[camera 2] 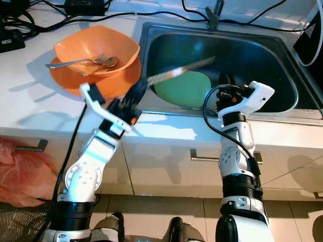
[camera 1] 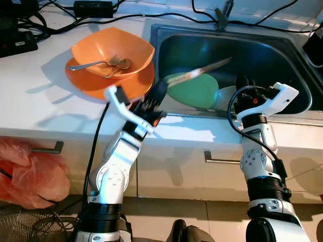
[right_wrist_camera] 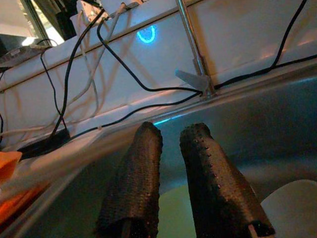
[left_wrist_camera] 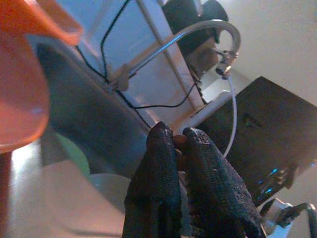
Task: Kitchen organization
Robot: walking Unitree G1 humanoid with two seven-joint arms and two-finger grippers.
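The left claw (camera 1: 156, 96) grips a blurred pair of long thin chopsticks (camera 1: 202, 70) over the steel sink (camera 1: 282, 55), above a round green plate (camera 1: 194, 91). The right claw (right_wrist_camera: 171, 148), fingers slightly parted and empty, hangs at the sink's front edge.

Two black fingers (right_wrist_camera: 133, 183) slightly apart over the sink (right_wrist_camera: 277, 124), cables (right_wrist_camera: 124, 69) behind.

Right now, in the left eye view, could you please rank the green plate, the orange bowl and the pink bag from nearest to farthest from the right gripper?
From the right gripper, at the sink's front edge:
1. Green plate, in the sink beside it.
2. Orange bowl, on the counter, holding cutlery.
3. Pink bag, hanging below the counter, far left.
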